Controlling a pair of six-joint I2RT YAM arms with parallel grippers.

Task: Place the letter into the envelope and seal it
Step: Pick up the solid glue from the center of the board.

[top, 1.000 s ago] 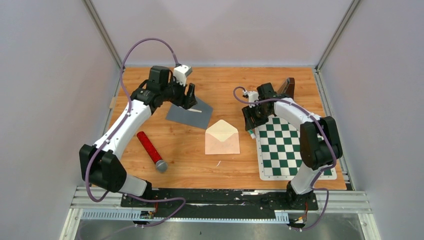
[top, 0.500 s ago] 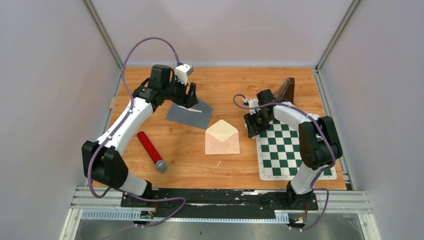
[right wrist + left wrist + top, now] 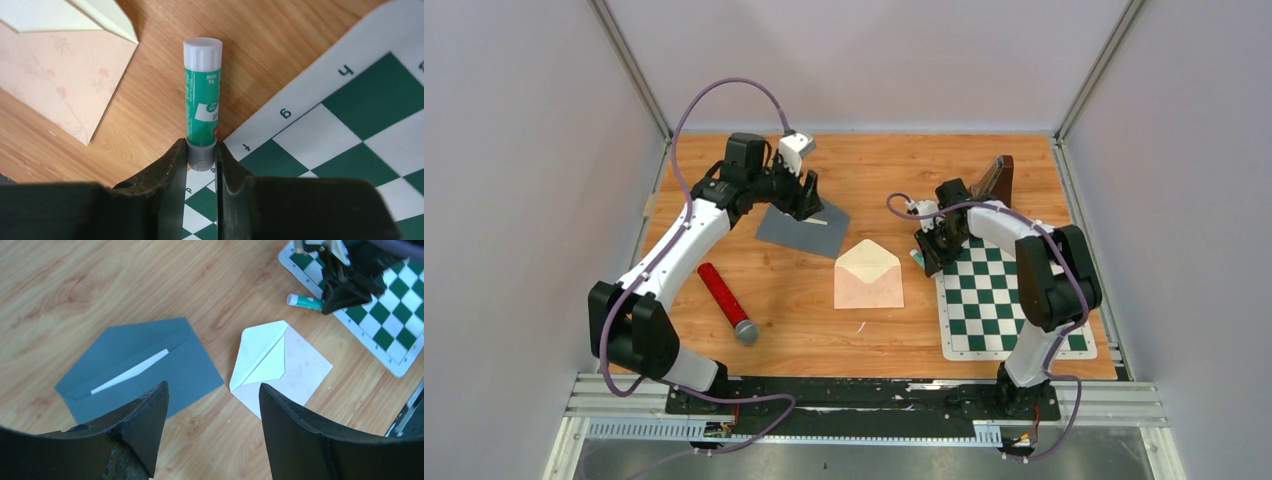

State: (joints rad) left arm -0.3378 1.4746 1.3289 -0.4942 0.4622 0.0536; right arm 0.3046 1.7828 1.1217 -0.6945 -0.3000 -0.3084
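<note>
1. The right gripper [image 3: 201, 150] has its jaws drawn nearly together, pinching the grey base end of the green glue stick with a white cap [image 3: 201, 95]. The glue stick lies flat on the wooden table [image 3: 924, 170], its base at the left edge of the green-and-white chequered mat [image 3: 350, 125]. Holding it by the base leaves the cap end free, which I take as preparation for gluing a flap.
2. The left gripper [image 3: 212, 390] hangs with its jaws wide apart and nothing between them. It is above the flat grey paper envelope [image 3: 185, 365], which lies toward the table's far-left corner. It is not touching that envelope.
3. A white sliver [image 3: 131, 371] shows at the grey envelope's open mouth. It may be the letter already tucked inside, but I cannot tell for certain.
4. The pink floral paper envelope [image 3: 869, 280] lies at the table's middle with its cream flap open, apart from both grippers.
5. Sealing looks not yet done.
</note>
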